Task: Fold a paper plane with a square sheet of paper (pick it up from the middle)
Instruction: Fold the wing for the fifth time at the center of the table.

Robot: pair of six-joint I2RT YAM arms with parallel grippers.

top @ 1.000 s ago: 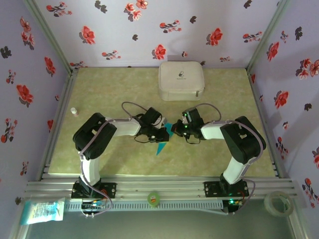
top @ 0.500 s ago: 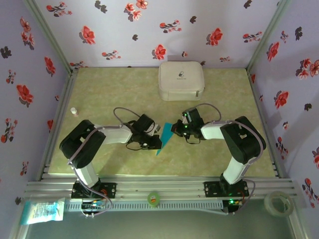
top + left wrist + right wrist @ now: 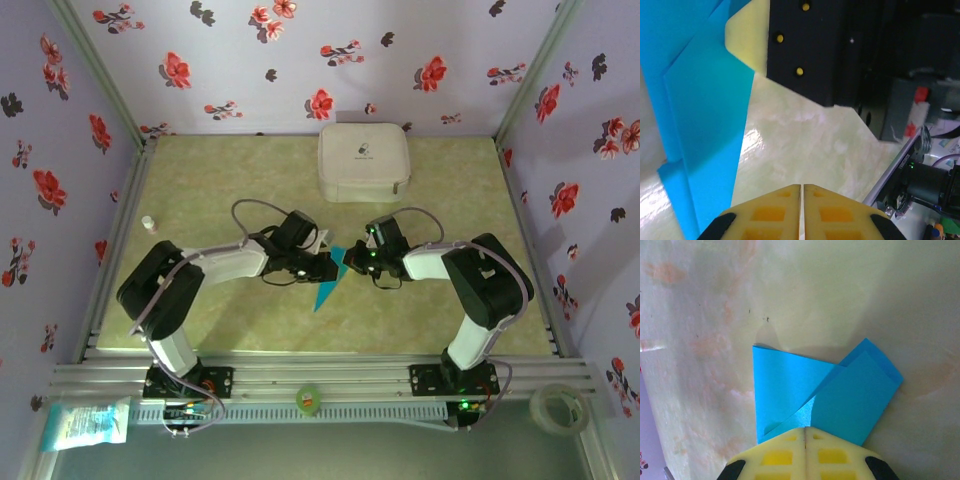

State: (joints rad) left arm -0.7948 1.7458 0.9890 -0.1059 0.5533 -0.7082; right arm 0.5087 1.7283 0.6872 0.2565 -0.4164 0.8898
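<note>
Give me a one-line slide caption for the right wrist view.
Shut right gripper meets the edge of the folded turquoise paper on a pale green table.

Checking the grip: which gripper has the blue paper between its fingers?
The right gripper: it is shut on an edge of the blue paper. The left gripper is shut on nothing, the paper lying beside it.

The left arm (image 3: 215,262) and the right arm (image 3: 430,262) look alike: white tubes between bulky black joints, with thin grey cables (image 3: 245,210) looping off. Green lights (image 3: 372,253) glow on the right one. Its fingers (image 3: 780,457) are pale yellow, pocketed blocks; brass screws (image 3: 779,38) dot a black housing (image 3: 815,55).
</note>
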